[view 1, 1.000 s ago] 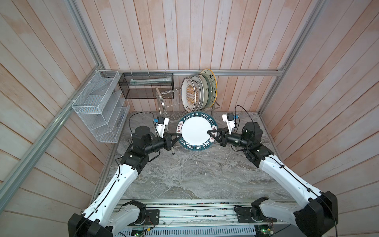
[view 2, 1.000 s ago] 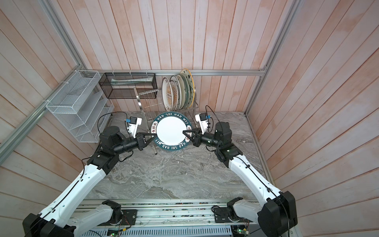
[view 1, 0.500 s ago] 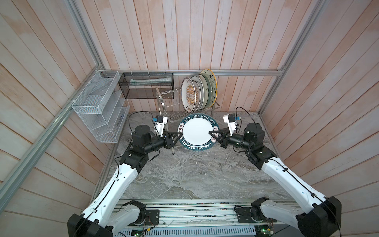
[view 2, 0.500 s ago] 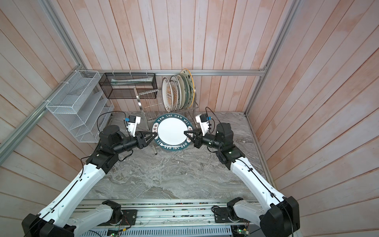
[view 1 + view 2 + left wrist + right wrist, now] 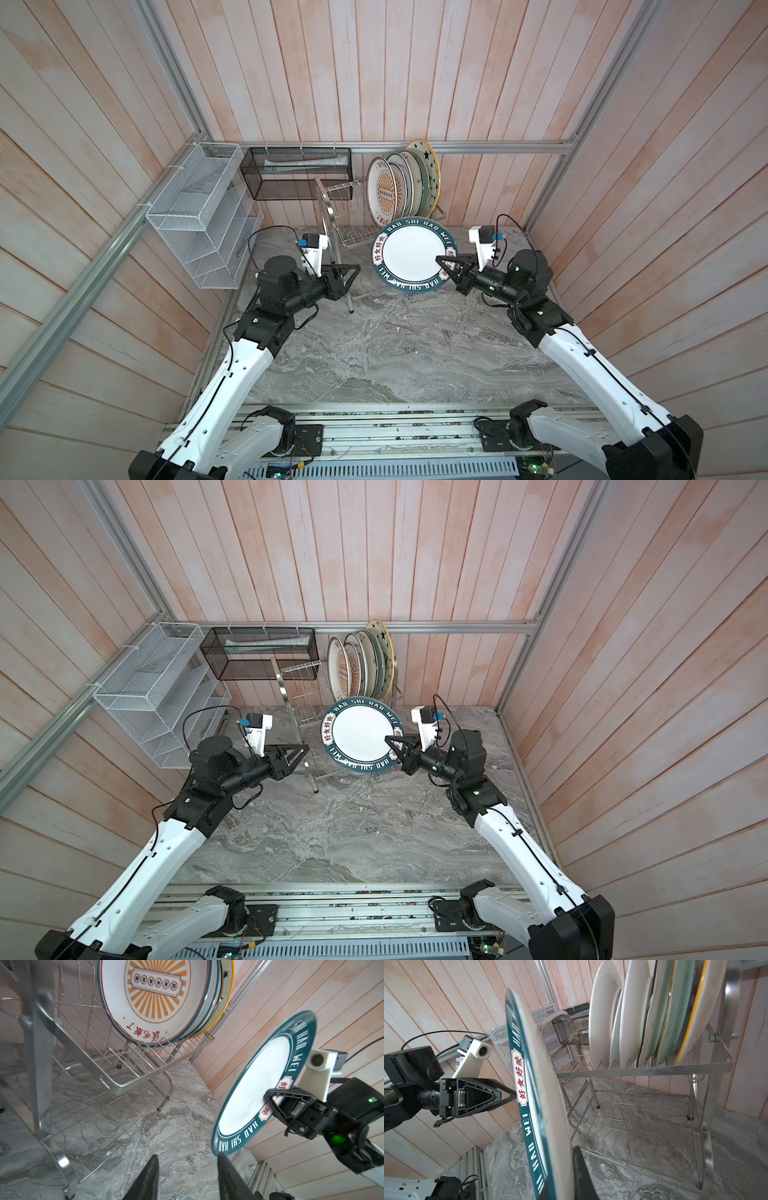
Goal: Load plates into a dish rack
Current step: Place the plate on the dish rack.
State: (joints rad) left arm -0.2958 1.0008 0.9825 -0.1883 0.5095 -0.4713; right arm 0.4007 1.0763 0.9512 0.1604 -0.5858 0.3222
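Both top views show the right gripper point(image 5: 443, 262) pinching the plate point(image 5: 409, 257) alone, the left gripper point(image 5: 352, 271) spread and empty; next, stand it in the rack point(image 5: 322, 203).

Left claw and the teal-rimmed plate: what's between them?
Nothing. The left wrist view shows the open left claw just short of the plate, the dish rack, marble table and wooden wall beyond.

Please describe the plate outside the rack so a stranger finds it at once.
Find the steel rack at the back wall. Before it, the right gripper holds one plate up. Only it has a broad dark teal rim with white letters.
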